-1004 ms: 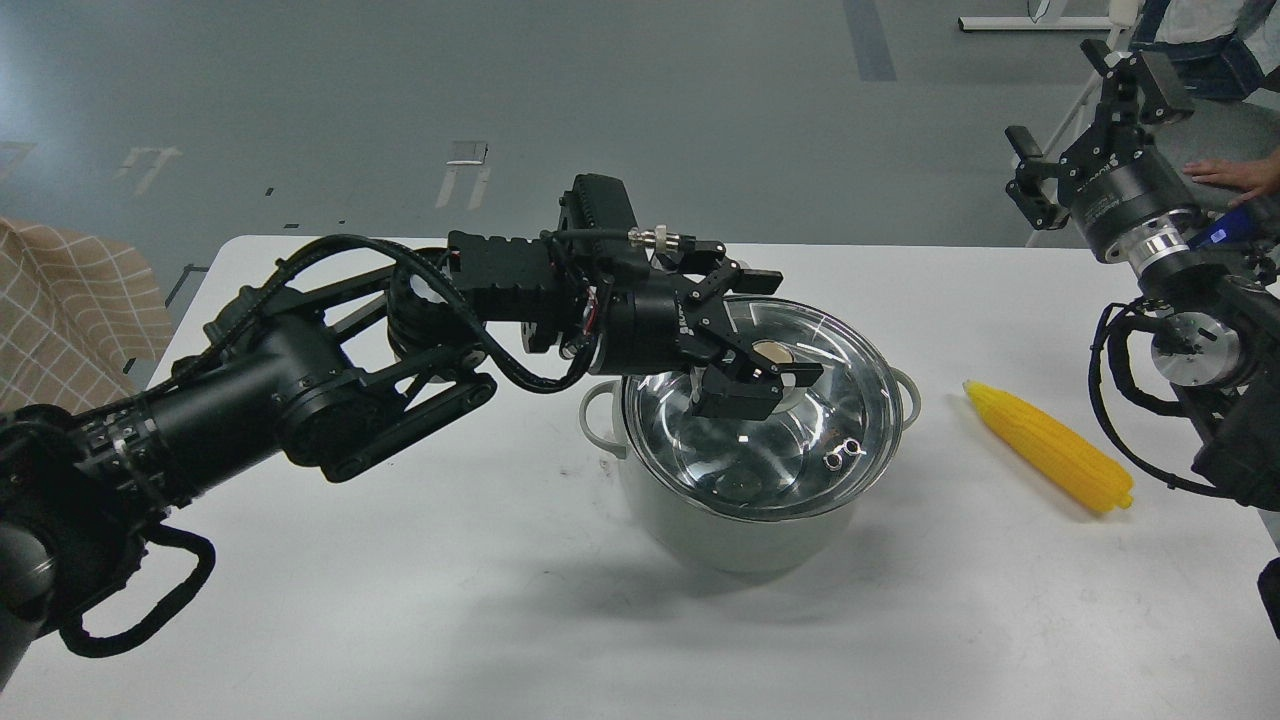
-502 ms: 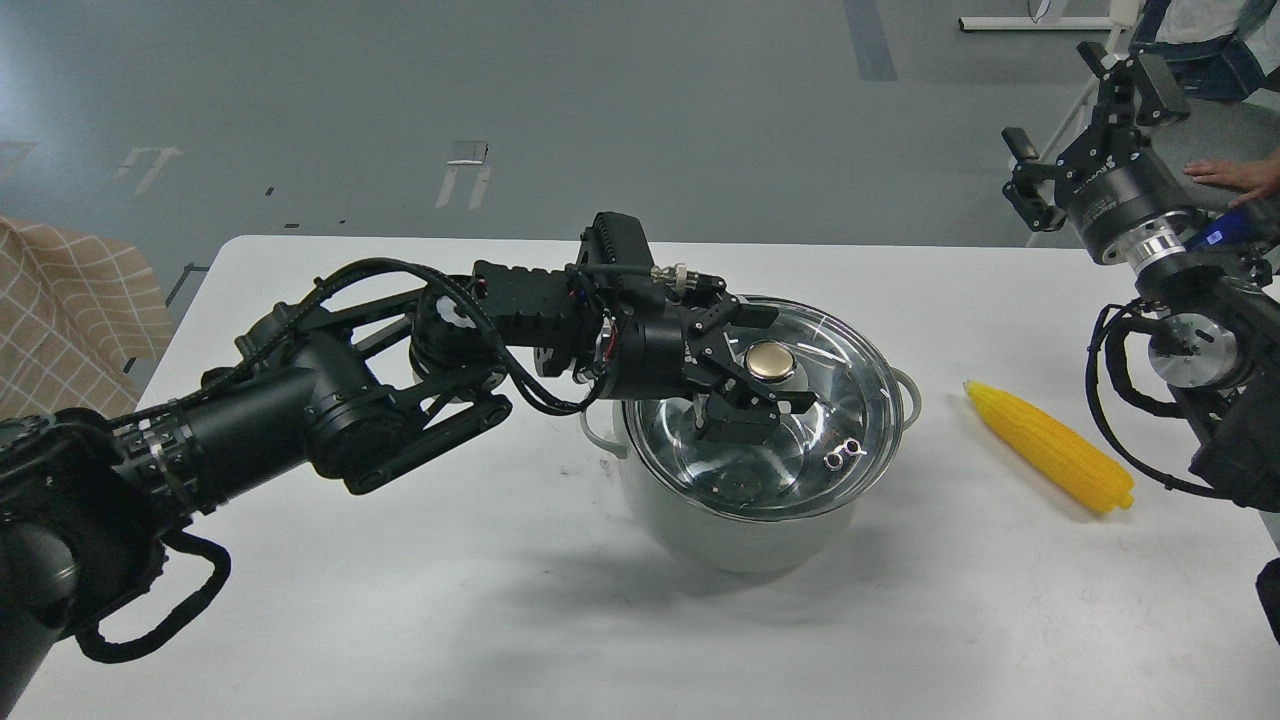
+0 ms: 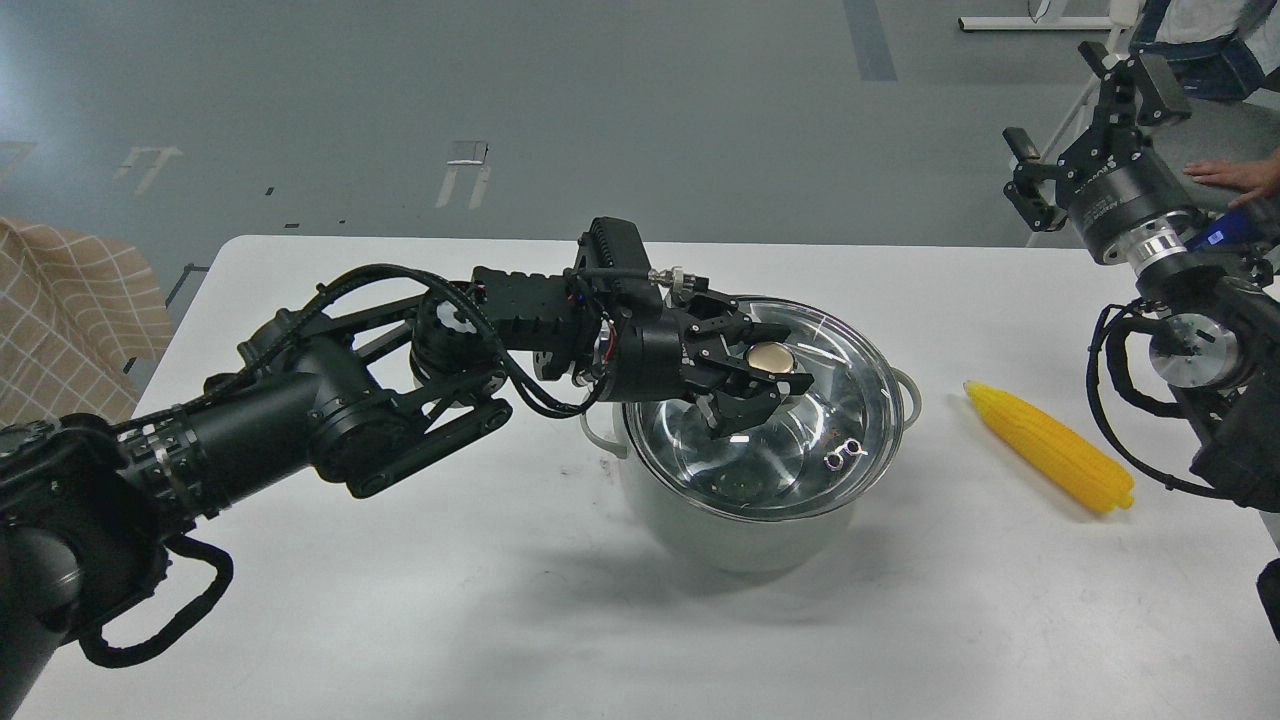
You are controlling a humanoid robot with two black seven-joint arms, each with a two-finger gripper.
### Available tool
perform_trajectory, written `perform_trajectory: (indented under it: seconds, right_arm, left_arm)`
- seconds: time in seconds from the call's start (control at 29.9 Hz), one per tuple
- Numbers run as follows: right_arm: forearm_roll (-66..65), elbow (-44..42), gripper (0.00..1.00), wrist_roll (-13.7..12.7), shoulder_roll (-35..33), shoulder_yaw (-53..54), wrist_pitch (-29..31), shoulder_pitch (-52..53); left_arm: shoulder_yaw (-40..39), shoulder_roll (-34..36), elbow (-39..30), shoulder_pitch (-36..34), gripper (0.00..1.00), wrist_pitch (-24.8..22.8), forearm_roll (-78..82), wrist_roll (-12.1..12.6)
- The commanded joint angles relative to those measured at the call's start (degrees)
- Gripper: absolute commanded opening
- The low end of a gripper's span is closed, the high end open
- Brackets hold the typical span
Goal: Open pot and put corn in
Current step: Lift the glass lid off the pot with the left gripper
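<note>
Glass and gold are what we work on in the head view: the lid [image 3: 770, 400] sits on the pot [image 3: 740, 520] near the middle of the tabletop, and our left gripper [image 3: 768, 362] has its fingers drawn in on either side of the gold knob [image 3: 769, 355], pinching it as far as we can judge. To do this step well, we should make sure the grip is firm and centred on the knob, then lift straight up so the rim clears the pot without dragging it, and set the lid down toward the left edge, away from the corn [image 3: 1050, 446]. That cob lies near the right edge, apart from the pot. Our right gripper [image 3: 1085, 120] hangs beyond the far right corner, fingers spread, holding nothing.

White and plain, the table [image 3: 400, 600] stands on a grey floor [image 3: 500, 100]; a checked cloth [image 3: 60, 320] shows at the left, a person's hand [image 3: 1235, 178] at far right.
</note>
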Motion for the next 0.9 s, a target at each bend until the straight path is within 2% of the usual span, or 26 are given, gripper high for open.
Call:
perform_trajectory:
  seconds: [0.0, 0.23, 0.44, 0.64, 0.8, 0.87]
  right_arm:
    - [0.00, -0.04, 1.00, 0.00, 0.00, 0.00, 0.00, 0.00]
    - [0.00, -0.04, 1.00, 0.00, -0.17, 0.08, 0.00, 0.00]
    - [0.08, 0.04, 1.00, 0.00, -0.96, 0.17, 0.00, 0.18]
    - [0.08, 0.04, 1.00, 0.00, -1.40, 0.17, 0.00, 0.18]
    - [0.00, 0.04, 1.00, 0.00, -1.40, 0.08, 0.00, 0.26]
    - [0.00, 0.04, 1.00, 0.00, -1.32, 0.08, 0.00, 0.18]
  left_arm:
    - [-0.09, 0.09, -0.06, 0.08, 0.04, 0.23, 0.00, 0.05]
    - [-0.79, 0.44, -1.21, -1.06, 0.03, 0.58, 0.00, 0.05]
    - [-0.96, 1.58, -2.61, -7.38, 0.04, 0.32, 0.00, -0.04]
    - [-1.05, 9.30, -4.89, -12.66, 0.04, 0.32, -2.38, -0.22]
    - [-1.14, 18.71, -8.06, -13.45, 0.04, 0.49, -7.66, -0.36]
    - [-1.23, 24.58, -8.76, -13.10, 0.06, 1.19, -10.46, -0.36]
